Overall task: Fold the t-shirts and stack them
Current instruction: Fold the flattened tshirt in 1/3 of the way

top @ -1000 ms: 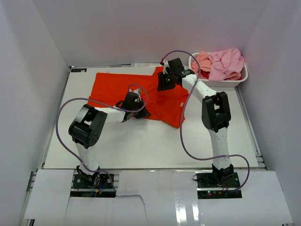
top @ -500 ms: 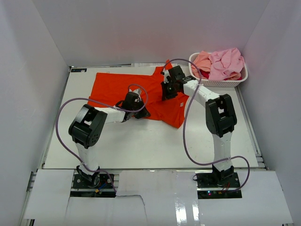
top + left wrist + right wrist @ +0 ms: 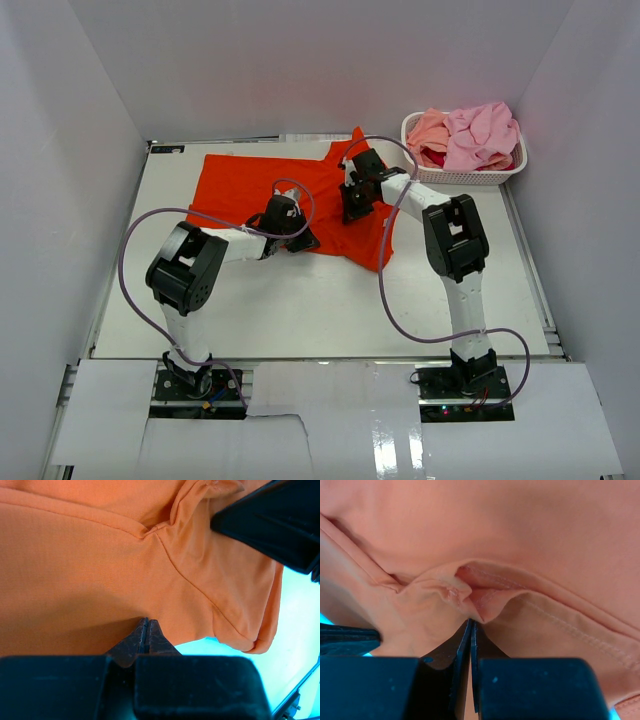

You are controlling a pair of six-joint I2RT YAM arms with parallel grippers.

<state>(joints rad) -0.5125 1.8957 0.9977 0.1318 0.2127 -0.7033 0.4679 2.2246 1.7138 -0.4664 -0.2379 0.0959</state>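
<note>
Across the left and middle of the white counter [image 3: 300,300] lies the orange-red t-shirt [image 3: 240,185], spread mostly flat, its left end near the far left corner and its right end reaching toward the near right. At its near hem, about the middle of the counter, sits my left pincer [image 3: 146,630]. My left wrist camera shows both fingers pressed tight together with no gap, the tips right at the edge of the cloth. I cannot tell whether they have any of the cloth nipped between them or only rest against it. A seam runs slantwise across the cloth ahead of them, and bare counter shows past the hem to the right. Further right, over the upper part of the same shirt, my right pincer [image 3: 471,625] is closed as well. My right wrist camera shows a small pucker of orange cloth, with a stitched edge curling round it, gathered up and drawn into the tips, so this one has hold of the shirt. A point of the cloth pokes out toward the far wall just behind that wrist. At the far right corner stands the white basket [image 3: 465,178], close beside the spread shirt, heaped with a salmon-peach t-shirt [image 3: 430,128] on its left, a pink t-shirt [image 3: 482,135] on top, and a dark red t-shirt [image 3: 436,158] showing beneath them.
</note>
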